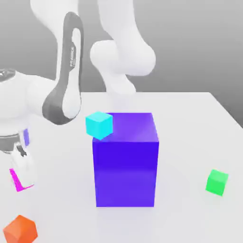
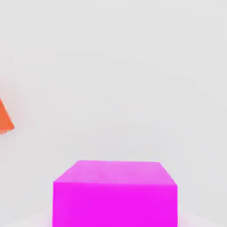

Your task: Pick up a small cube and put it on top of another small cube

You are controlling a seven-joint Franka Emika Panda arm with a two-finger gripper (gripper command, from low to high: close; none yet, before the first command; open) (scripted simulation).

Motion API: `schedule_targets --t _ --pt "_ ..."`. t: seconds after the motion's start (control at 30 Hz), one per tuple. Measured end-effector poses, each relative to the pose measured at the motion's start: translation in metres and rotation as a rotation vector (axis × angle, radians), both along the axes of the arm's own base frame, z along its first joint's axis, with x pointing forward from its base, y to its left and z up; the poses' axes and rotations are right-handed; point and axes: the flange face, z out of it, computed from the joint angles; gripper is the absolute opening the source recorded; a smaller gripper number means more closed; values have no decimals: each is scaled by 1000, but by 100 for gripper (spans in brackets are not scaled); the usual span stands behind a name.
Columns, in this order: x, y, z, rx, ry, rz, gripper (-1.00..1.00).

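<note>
The small magenta cube (image 1: 15,181) sits low at the exterior view's left, mostly covered by the white fingers of my gripper (image 1: 23,176), which is shut on it. In the hand view the magenta cube (image 2: 115,195) looms large and close between the fingers. The small green cube (image 1: 217,182) rests on the table far off at the exterior view's right, beyond the big block.
A tall blue-violet block (image 1: 126,159) stands in the middle between the two cubes. A cyan cube (image 1: 99,125) lies against its upper left corner. An orange cube (image 1: 20,229) (image 2: 4,117) lies on the white table (image 1: 190,118) just in front of the gripper.
</note>
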Motion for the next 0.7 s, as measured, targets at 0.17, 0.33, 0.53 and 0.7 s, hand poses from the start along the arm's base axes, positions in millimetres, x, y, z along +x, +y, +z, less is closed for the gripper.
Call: schedule_targets --t 0.17,0.33,0.53,0.7 --pt "31 19 7 -33 31 385 -100" --pt "60 38 15 -76 71 761 -100" --pt "102 114 33 -104 69 1082 -100" --pt "110 237 48 -48 -5 1015 -100"
